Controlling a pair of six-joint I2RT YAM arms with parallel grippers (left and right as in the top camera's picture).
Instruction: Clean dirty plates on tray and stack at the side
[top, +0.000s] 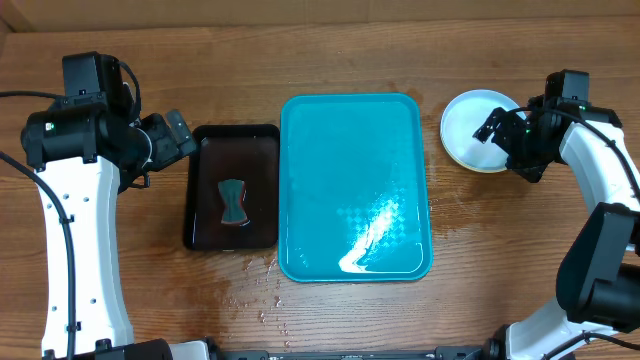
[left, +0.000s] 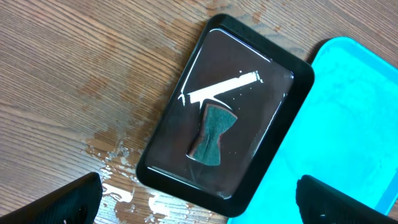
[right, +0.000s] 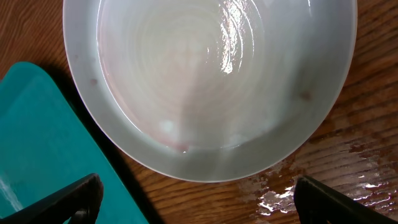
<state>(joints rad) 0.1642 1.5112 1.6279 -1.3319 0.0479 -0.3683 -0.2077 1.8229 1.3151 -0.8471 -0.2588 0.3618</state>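
The teal tray (top: 355, 190) lies at mid-table with no plates on it; it also shows in the left wrist view (left: 348, 124) and the right wrist view (right: 43, 155). A pale plate (top: 472, 128) sits on the wood right of the tray, wet and with faint red smears in the right wrist view (right: 205, 81); I cannot tell whether others lie under it. My right gripper (top: 508, 133) is open and empty just above the plate's right edge (right: 198, 199). My left gripper (top: 178, 135) is open and empty at the black tray's left corner (left: 198, 202).
A smaller black tray (top: 255, 150) left of the teal tray holds a dark green sponge (top: 232, 200), also in the left wrist view (left: 213, 134). Water splashes lie on the wood below the black tray (top: 255, 290) and near the plate (right: 373, 186).
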